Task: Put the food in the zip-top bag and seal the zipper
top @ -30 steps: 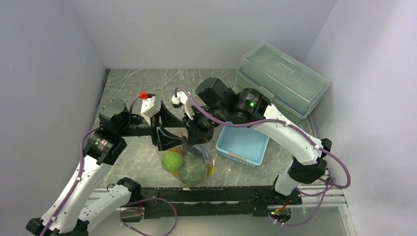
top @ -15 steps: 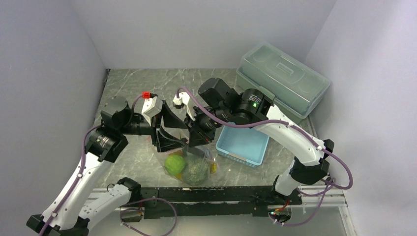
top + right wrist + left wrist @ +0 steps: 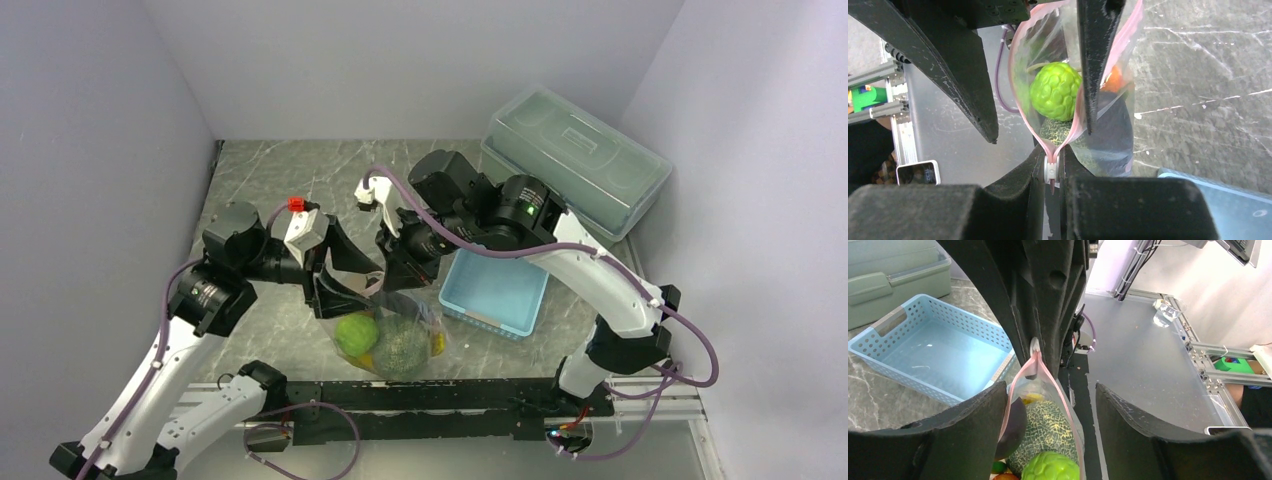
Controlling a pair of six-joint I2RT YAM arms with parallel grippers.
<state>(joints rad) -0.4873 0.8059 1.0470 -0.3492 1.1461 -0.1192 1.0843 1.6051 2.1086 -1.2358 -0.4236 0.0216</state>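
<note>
The clear zip-top bag (image 3: 392,325) hangs upright near the table's front edge. It holds the lime-green fruit (image 3: 355,333), the netted melon (image 3: 400,347), the purple eggplant (image 3: 1013,425), a yellow banana (image 3: 1032,398) and an orange-red piece (image 3: 1115,80). Its pink zipper (image 3: 1063,405) gapes in a V. My right gripper (image 3: 1052,160) is shut on the white slider (image 3: 1050,169) at the zipper's end. My left gripper (image 3: 1050,390) is open and straddles the bag's mouth, with one finger (image 3: 1095,65) against a lip. In the top view the left gripper (image 3: 342,280) faces the right gripper (image 3: 400,268).
The light blue basket (image 3: 495,290) stands just right of the bag, close to the right gripper. The grey-green lidded box (image 3: 575,160) sits at the back right. The table's front rail (image 3: 430,395) runs right below the bag.
The left gripper has tilted and shifted slightly over the bag's mouth. The right gripper has risen slightly with the slider. The bag has swung a little.
</note>
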